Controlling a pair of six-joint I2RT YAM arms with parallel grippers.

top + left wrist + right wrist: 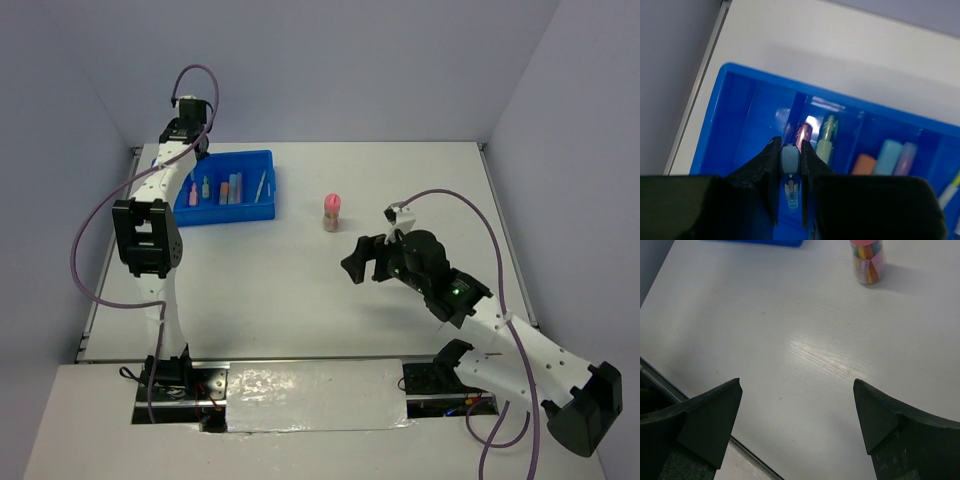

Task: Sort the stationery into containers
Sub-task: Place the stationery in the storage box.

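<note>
Left fingers (765,170) clamped on pale blue marker (790,159) over blue tray (747,107), right fingers (710,415) wide apart above counter (805,340), pink-capped cylinder (868,262) upright beyond

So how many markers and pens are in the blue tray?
6: pink marker beside green marker, then orange marker, blue marker, purple marker, yellow pen rightmost. The left gripper holds a pale blue stick over the tray; more may be hidden.

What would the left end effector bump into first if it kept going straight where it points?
Most likely the tray. The blue stick in the left end effector would touch first, near a divider; which side is unclear.
</note>
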